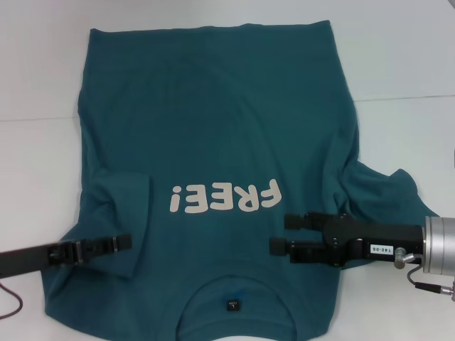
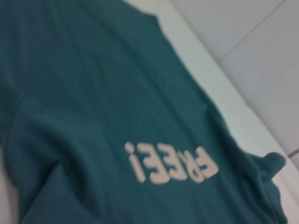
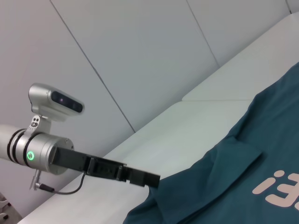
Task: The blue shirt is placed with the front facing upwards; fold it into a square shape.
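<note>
The blue shirt lies flat on the white table, front up, with its collar and dark tag toward me. The off-white "FREE!" print reads upside down. One sleeve is folded inward over the body. My left gripper hovers low over that folded sleeve; the right wrist view shows its tip at the shirt's edge. My right gripper is open above the chest beside the print, holding nothing. The other sleeve lies bunched outward.
A seam crosses the table under the shirt. Bare table shows on both sides of the shirt and beyond the hem. In the right wrist view, the left arm's silver wrist and camera stand before grey wall panels.
</note>
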Controlling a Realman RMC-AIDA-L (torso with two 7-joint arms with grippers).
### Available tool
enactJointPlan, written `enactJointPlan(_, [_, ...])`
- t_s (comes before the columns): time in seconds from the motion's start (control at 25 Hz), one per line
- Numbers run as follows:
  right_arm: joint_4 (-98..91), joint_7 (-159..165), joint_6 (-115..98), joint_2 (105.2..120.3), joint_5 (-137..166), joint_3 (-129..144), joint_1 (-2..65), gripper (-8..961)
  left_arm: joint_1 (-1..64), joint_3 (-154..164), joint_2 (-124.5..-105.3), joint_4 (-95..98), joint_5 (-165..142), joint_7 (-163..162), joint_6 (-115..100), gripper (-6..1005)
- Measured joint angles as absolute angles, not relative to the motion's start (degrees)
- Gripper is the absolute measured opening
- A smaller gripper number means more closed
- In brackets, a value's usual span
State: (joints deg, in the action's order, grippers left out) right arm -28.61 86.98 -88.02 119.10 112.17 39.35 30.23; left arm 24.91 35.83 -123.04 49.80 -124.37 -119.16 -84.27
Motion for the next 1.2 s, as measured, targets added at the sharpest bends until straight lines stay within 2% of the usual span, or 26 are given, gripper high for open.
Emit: enactJointPlan(1.2, [-29.48,87.27,-89.74,118.55,112.13,39.2,29.32,916,28.82,36.39,-121.9,49.21,-139.43,-132.02,-83.15,613])
